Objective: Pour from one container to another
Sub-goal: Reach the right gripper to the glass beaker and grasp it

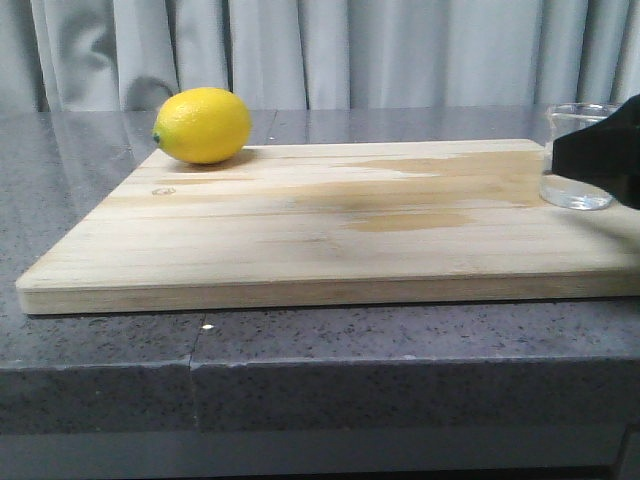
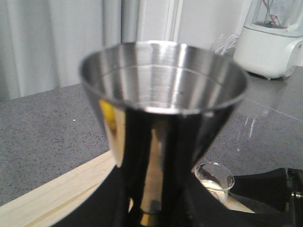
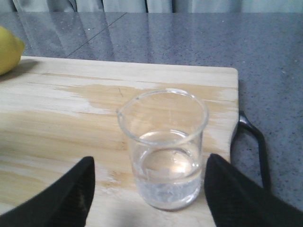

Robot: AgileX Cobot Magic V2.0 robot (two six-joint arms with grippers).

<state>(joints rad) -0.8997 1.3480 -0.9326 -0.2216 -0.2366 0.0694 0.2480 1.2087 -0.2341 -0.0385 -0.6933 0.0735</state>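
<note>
Only the left wrist view shows the jigger (image 2: 163,123), clamped upright in the left tool (image 2: 151,208). The right tool (image 3: 149,189), fingers apart, flanks the beaker (image 3: 163,149) on the board (image 1: 320,220).

steel jigger (image 2: 161,127) upright in left tool, beaker (image 2: 215,179) behind

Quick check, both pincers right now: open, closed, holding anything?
Left pincer: closed on the steel jigger.
Right pincer: open, fingers either side of the glass beaker.
</note>
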